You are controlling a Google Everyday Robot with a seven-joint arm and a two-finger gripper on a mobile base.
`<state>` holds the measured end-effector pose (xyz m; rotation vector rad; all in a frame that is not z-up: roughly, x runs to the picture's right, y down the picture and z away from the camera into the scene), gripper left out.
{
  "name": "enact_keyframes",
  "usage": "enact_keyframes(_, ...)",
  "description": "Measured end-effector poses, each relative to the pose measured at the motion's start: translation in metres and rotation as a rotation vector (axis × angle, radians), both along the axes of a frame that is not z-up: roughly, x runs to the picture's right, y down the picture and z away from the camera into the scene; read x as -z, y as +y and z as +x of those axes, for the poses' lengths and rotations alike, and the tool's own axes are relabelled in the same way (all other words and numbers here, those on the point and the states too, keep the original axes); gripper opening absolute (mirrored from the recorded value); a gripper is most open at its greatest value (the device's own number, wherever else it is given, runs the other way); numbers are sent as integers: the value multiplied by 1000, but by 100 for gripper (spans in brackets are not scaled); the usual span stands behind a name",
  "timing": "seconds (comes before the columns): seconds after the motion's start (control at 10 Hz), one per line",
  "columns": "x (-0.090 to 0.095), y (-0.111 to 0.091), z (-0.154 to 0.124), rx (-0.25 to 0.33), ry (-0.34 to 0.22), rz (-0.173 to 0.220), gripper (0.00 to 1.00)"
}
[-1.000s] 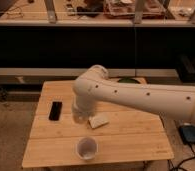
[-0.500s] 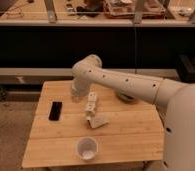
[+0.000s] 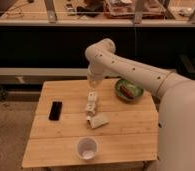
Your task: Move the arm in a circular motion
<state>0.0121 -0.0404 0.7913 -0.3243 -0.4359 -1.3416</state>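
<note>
Reaching out from the right of the camera view, my thick cream-white tubular arm point(image 3: 136, 70) with its small dark dots bends at a bulbous elbow above the far edge of the pale slatted wooden surface point(image 3: 56, 145), then drops straight down. At its end my white jaws point(image 3: 90, 116) hang over the middle of the surface, well above a small pale block-shaped object point(image 3: 99, 121); I do not touch it, but I cannot tell how far open I am or whether I hold anything.

Near the left edge lies a flat black phone-like slab point(image 3: 55, 110), well apart from me. A white paper cup point(image 3: 87, 148) stands upright near the front edge. A green bowl holding something reddish-brown point(image 3: 128, 90) sits behind me, partly under the arm.

The thing to move is the arm itself: stiff, heavy, nothing to grip. I judge a circling sweep this high would clear the light cup and the block, so keeping this height would help.
</note>
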Motion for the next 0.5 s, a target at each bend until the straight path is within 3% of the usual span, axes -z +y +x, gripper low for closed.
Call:
enact_keyframes(0.1, 18, -4, 36, -4, 66, 3, 9)
enact_keyframes(0.3, 55, 8, 90, -13, 176, -13, 9)
enact_keyframes(0.5, 116, 57, 132, -58, 275, -75, 9)
